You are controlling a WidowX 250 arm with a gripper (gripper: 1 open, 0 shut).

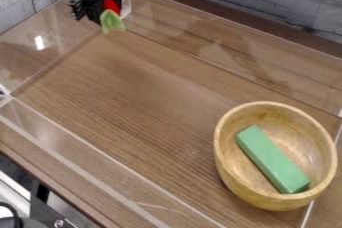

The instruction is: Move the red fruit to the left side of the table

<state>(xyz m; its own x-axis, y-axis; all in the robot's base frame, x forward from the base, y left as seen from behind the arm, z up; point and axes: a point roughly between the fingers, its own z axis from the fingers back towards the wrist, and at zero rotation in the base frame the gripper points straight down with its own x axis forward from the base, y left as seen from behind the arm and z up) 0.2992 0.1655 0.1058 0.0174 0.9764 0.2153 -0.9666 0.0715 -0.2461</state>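
Note:
At the far left corner of the table (147,92), my gripper (107,8) hangs just above the wood. It is shut on the red fruit (111,12), whose red body shows between the black fingers and whose light green leafy top (114,20) pokes out below them. The fruit looks lifted slightly off the tabletop, close to the back-left acrylic wall. Most of the fruit's body is hidden by the fingers.
A round light wooden bowl (238,172) stands at the front right and holds a green rectangular block (271,158). Low clear acrylic walls (80,172) border the wood-grain surface. A grey tiled wall runs behind.

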